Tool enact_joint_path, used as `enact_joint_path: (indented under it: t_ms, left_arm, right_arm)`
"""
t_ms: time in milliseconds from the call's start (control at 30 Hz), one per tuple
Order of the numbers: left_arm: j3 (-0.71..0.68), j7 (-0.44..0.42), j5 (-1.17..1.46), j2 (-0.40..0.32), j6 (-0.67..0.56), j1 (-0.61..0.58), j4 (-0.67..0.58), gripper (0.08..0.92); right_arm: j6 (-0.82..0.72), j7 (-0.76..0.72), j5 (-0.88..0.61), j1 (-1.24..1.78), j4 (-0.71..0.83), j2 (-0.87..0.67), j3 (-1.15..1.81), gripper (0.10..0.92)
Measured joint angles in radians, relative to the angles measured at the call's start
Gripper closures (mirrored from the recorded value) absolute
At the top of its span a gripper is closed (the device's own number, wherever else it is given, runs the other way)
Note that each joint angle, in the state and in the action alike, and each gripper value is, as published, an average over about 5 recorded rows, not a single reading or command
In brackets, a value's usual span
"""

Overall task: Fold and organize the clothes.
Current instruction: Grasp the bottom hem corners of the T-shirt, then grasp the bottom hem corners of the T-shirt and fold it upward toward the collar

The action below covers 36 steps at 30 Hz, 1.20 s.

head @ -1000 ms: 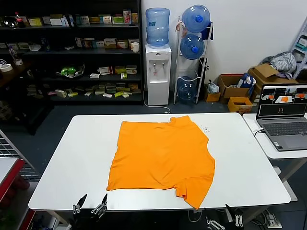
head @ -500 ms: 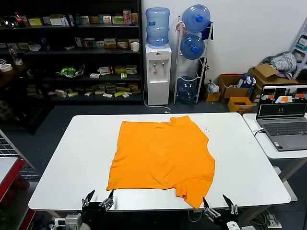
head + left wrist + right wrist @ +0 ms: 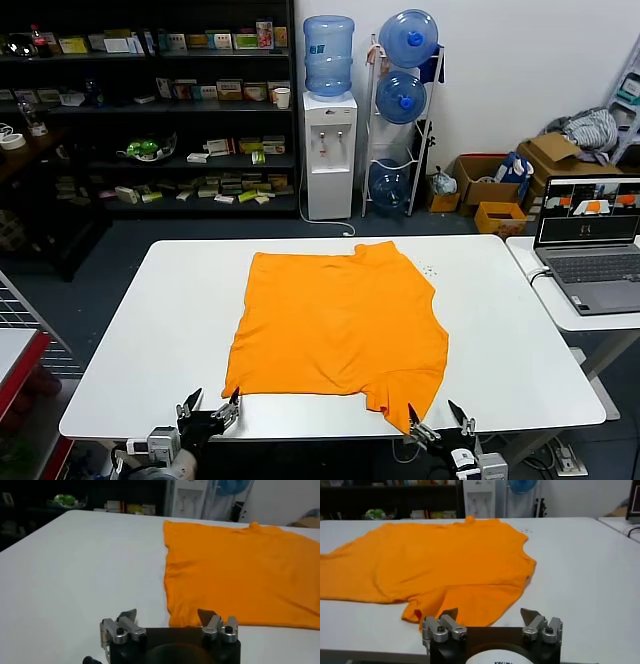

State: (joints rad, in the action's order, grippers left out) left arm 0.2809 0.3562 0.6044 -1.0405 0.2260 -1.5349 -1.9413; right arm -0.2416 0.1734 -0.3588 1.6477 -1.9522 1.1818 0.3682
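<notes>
The bright orange T-shirt (image 3: 338, 325) lies spread on the white table (image 3: 150, 330), one sleeve reaching the near edge. My left gripper (image 3: 210, 408) is open at the table's near edge, just short of the shirt's near left corner. In the left wrist view that gripper (image 3: 167, 617) has the T-shirt (image 3: 240, 570) hem just ahead of it, with nothing between its fingers. My right gripper (image 3: 435, 418) is open at the near edge, beside the sleeve tip. The right wrist view shows this gripper (image 3: 490, 615) wide apart with the T-shirt (image 3: 445, 560) sleeve in front of it.
A laptop (image 3: 590, 245) sits on a side table at the right. Behind the table stand a water dispenser (image 3: 329, 130), a rack of water bottles (image 3: 403, 100), dark shelves (image 3: 150, 110) and cardboard boxes (image 3: 490, 190). A red-framed cart (image 3: 15, 370) is at the left.
Both grippers have risen from below the near table edge and moved toward the shirt's near hem. The shirt has not moved.
</notes>
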Motion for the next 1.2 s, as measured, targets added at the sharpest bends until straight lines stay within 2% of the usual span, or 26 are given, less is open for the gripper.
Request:
enact_joint_path:
  t_ms: [100, 200, 833, 967, 1200]
  left_arm:
    - [-0.009, 0.004, 0.001, -0.005, 0.001, 0.003, 0.004, 0.186]
    - [-0.017, 0.009, 0.002, -0.009, 0.002, 0.005, 0.008, 0.241]
    - [-0.041, 0.009, 0.001, -0.019, 0.001, 0.03, 0.032, 0.792]
    - [-0.042, 0.007, 0.001, -0.019, 0.0, 0.026, 0.027, 0.887]
    - [-0.035, 0.014, 0.017, -0.007, 0.001, 0.004, 0.0, 0.906]
  right_arm:
    - [-0.002, 0.001, 0.004, -0.005, 0.007, 0.0, -0.011, 0.248]
    - [-0.001, 0.002, 0.009, -0.007, 0.012, 0.001, -0.018, 0.328]
    - [0.027, -0.003, 0.02, 0.005, 0.023, 0.001, -0.018, 0.879]
    - [0.041, -0.008, 0.015, 0.016, 0.015, -0.007, -0.012, 0.901]
    - [0.07, -0.005, -0.005, 0.069, -0.036, -0.041, 0.008, 0.901]
